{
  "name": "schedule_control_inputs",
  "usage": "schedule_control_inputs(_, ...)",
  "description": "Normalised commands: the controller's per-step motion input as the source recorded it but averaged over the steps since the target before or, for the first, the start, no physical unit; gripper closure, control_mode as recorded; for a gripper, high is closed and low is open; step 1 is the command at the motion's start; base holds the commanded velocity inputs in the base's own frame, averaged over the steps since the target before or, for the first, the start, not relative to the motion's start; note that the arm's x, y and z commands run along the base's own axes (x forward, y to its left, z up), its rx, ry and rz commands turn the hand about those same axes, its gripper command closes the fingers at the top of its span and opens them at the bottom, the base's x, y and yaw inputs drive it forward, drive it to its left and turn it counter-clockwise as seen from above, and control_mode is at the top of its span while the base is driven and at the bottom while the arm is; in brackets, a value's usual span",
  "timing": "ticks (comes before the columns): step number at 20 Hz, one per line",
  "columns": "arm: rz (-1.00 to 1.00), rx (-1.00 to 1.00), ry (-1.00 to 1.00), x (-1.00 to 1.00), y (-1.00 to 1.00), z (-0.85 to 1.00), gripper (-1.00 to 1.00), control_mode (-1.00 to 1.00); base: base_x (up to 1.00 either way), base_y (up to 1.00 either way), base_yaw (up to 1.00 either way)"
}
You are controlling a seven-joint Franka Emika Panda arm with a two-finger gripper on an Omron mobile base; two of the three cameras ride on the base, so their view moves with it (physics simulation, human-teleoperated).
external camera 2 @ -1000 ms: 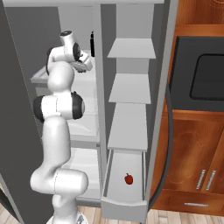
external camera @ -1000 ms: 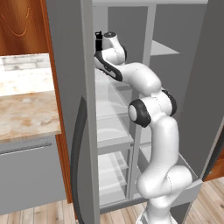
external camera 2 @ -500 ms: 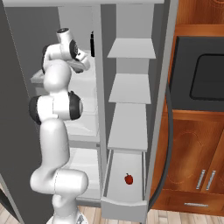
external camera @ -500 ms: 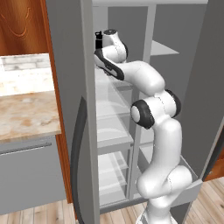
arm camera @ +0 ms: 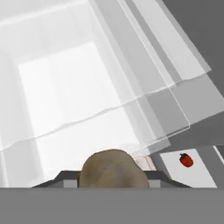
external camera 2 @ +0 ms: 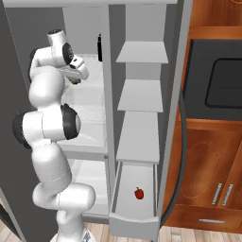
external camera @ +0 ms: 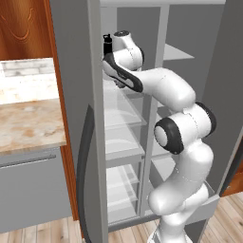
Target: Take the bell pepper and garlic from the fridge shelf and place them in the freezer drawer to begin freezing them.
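In the hand view, the gripper is closed tight on the garlic, a round tan-brown lump at the bottom middle of the frame. The two dark tips sit low on each side of it, plainly in view.

Behind the garlic, see-through glass shelves fill the top and middle of the frame. The fridge shelf has a pale raised edge that runs across the middle.

At the lower right of the hand view lies a small red bell pepper on a light-grey floor. In the right base view the same pepper sits at the bottom middle, inside the freezer drawer, which is pulled out.

In the left base view, the white arm reaches up into the upper left of the fridge. A black bottle stands just beside the hand there, near the top.
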Motion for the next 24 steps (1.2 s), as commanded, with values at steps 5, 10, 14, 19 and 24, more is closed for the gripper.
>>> schedule_control_inputs(5,0.05,0.0,0.0,-1.0,-0.01,0.0,1.0,-1.0,0.0,0.0,0.0)
schedule_control_inputs(10,0.09,0.0,0.0,-1.0,-0.48,-0.31,1.0,-1.0,0.0,0.0,0.0)
schedule_control_inputs(14,0.11,0.0,0.0,-1.0,-0.6,-0.69,1.0,-1.0,0.0,0.0,0.0)
schedule_control_inputs(19,0.04,0.0,0.0,-1.0,-0.72,-0.68,1.0,-1.0,0.0,0.0,0.0)
schedule_control_inputs(24,-0.28,0.0,0.09,-0.61,-0.98,-0.38,1.0,-1.0,0.0,0.0,0.0)
